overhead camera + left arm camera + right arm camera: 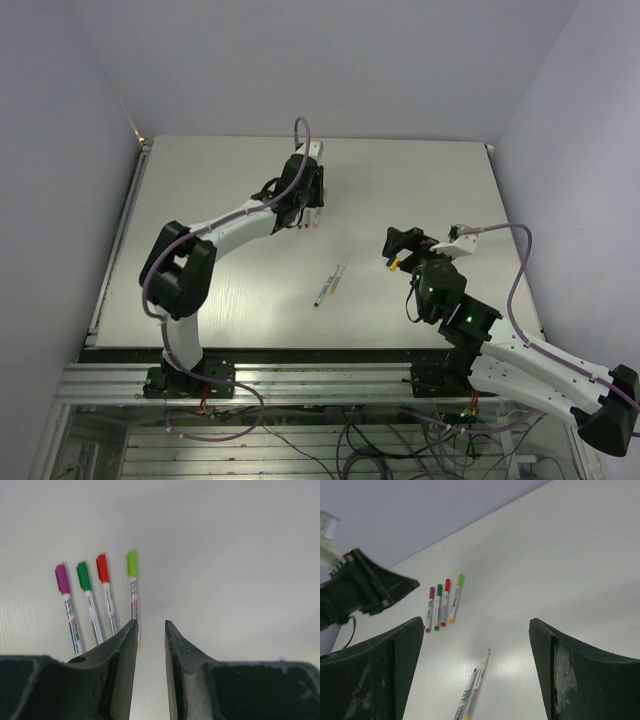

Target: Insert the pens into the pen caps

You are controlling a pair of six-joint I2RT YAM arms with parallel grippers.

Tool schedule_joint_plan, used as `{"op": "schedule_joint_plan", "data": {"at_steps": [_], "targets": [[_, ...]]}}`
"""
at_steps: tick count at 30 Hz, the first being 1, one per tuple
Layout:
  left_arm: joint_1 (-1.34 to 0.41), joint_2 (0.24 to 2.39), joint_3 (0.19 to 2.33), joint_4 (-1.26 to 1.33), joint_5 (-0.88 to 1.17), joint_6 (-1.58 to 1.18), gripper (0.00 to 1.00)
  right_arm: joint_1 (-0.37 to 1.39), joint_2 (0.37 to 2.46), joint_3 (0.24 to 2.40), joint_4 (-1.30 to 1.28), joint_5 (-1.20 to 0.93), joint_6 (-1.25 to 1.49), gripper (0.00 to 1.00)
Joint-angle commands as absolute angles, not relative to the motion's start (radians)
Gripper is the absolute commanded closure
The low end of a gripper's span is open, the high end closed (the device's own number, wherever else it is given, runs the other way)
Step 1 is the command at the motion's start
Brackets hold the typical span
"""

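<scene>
Four capped pens [109,605] are laid side by side just toward 12 o'clock from the middle of the table [220,200]. Their caps [102,568] are magenta, green, red and yellow-green, read from 9 to 3 o'clock in the left wrist view. The left gripper [150,625] is held at 6 o'clock of them in that view, jaws narrowly apart with nothing between. Two loose pens [331,280] are seen lying together toward 6 o'clock of the table's middle. The right gripper [476,621] is held toward 2 o'clock of these, jaws spread wide, nothing gripped.
</scene>
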State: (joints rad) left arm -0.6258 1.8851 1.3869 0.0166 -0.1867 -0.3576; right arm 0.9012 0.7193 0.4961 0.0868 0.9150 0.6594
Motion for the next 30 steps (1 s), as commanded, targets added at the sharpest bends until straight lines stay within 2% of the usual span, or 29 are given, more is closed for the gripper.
{"op": "schedule_joint_plan", "data": {"at_steps": [1, 6, 11, 13, 19, 23, 30], "targets": [[-0.674, 1.774, 1.247, 0.084, -0.191, -0.329, 0.62, 0.889, 0.717, 0.501, 0.055, 0.991, 0.656, 0.16], [-0.745, 1.645, 1.100, 0.063, -0.239, -0.283, 0.62, 0.808, 0.772, 0.512, 0.014, 0.945, 0.663, 0.22], [-0.818, 1.538, 0.984, 0.013, -0.280, -0.253, 0.62, 0.558, 0.869, 0.528, -0.022, 0.666, 0.709, 0.28], [-0.846, 1.503, 0.944, -0.015, -0.308, -0.259, 0.62, 0.514, 0.903, 0.528, -0.023, 0.624, 0.718, 0.31], [-0.930, 1.447, 0.856, -0.073, -0.337, -0.295, 0.61, 0.503, 1.009, 0.562, -0.050, 0.629, 0.720, 0.34], [-0.983, 1.447, 0.809, -0.072, -0.341, -0.316, 0.53, 0.503, 1.057, 0.583, -0.065, 0.622, 0.724, 0.35], [-1.014, 1.471, 0.774, -0.063, -0.306, -0.325, 0.48, 0.502, 1.115, 0.604, -0.044, 0.599, 0.705, 0.38]]}}
